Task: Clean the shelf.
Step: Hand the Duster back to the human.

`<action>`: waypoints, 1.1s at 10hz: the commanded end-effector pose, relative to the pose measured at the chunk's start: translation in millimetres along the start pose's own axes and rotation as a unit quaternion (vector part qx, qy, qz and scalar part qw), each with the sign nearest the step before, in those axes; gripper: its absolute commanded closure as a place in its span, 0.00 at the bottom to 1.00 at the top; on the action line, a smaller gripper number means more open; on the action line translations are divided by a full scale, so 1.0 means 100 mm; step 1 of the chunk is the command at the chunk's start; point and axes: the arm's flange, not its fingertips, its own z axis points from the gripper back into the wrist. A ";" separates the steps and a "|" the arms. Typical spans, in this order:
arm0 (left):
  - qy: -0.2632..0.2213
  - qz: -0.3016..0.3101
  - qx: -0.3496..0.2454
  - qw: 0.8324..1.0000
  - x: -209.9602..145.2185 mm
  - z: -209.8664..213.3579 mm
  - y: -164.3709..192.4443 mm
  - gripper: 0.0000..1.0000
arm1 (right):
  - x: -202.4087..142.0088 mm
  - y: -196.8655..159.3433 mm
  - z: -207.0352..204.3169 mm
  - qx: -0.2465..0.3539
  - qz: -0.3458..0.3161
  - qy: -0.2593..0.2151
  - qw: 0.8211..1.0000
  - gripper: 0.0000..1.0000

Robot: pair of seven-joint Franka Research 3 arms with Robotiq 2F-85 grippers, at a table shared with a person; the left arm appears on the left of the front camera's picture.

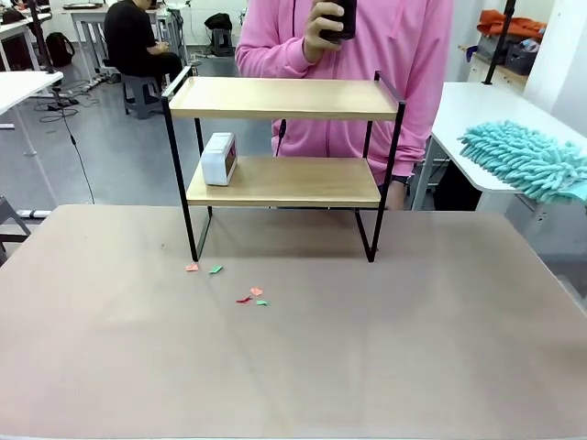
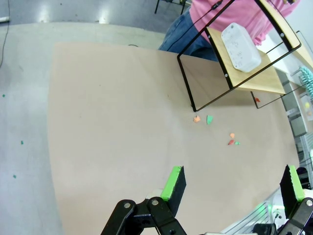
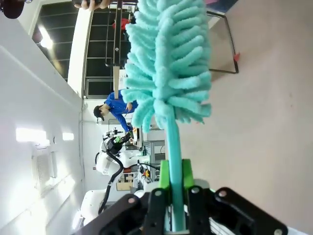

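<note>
Currently: right gripper [image 3: 176, 175] clamps handle of teal duster [image 3: 166, 63]; left gripper [image 2: 234, 172] fingers apart; duster head, 3 o'clock of shelf [image 1: 284, 98], edge-cropped.

The shelf [image 1: 284, 137] is standing at 12 o'clock on the table [image 1: 385, 357], near its far edge. A small device [image 1: 219, 159] is sitting on the lower board, at its left end. Scraps [image 1: 216, 269] are lying on the table at 7 o'clock from the shelf, just before its left front leg. A person [image 1: 367, 55] is standing directly behind the shelf. A duster [image 1: 527, 160] is hovering at 2 o'clock, beyond the table's right edge.
</note>
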 end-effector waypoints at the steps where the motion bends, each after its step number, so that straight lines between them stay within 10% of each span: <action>1: -0.010 -0.008 -0.009 1.000 -0.01 -0.02 0.00 0.00 | 0.03 0.02 0.01 0.001 0.010 0.004 1.000 0.88; 11: -0.010 -0.008 -0.009 1.000 -0.01 -0.02 0.00 0.00 | 0.03 0.02 0.01 0.001 0.010 0.004 1.000 0.88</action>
